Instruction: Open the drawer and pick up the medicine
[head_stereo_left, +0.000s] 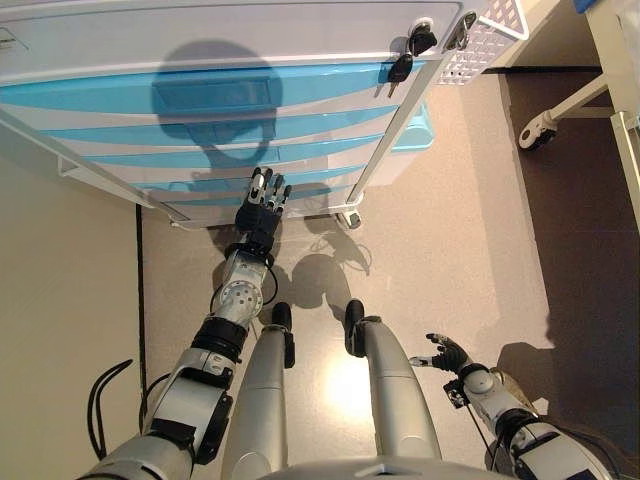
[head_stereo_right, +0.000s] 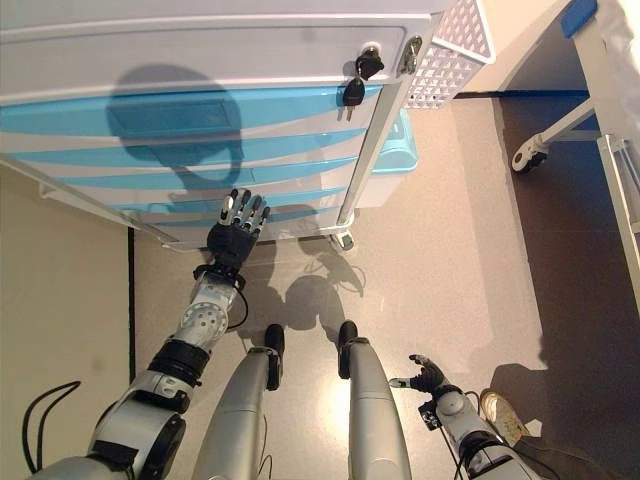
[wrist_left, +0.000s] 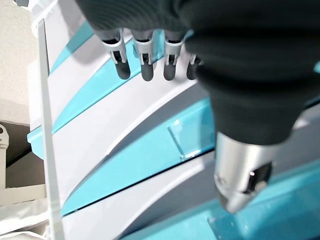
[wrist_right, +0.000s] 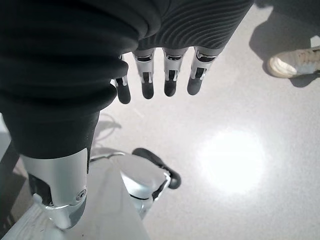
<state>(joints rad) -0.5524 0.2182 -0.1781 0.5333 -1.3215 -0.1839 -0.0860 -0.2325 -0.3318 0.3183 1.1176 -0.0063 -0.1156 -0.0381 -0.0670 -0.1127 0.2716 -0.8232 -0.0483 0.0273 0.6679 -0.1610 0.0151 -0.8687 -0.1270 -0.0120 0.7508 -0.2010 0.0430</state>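
Observation:
A white cart of drawers with blue fronts (head_stereo_left: 210, 125) stands in front of me, all drawers closed. No medicine shows in any view. My left hand (head_stereo_left: 262, 207) is open, its fingers straight and reaching toward the lower drawer fronts (head_stereo_right: 200, 200); the left wrist view shows the fingertips (wrist_left: 145, 70) close to the blue and white fronts (wrist_left: 140, 155), touching nothing. My right hand (head_stereo_left: 447, 355) hangs low at my right side, open and empty, over the floor (wrist_right: 240, 125).
Two keys (head_stereo_left: 412, 52) hang from locks at the cart's top right. A white mesh basket (head_stereo_left: 485, 40) hangs on the cart's right side. A caster and frame of other furniture (head_stereo_left: 545, 125) stand at the right. A person's shoe (head_stereo_right: 500, 408) is near my right hand.

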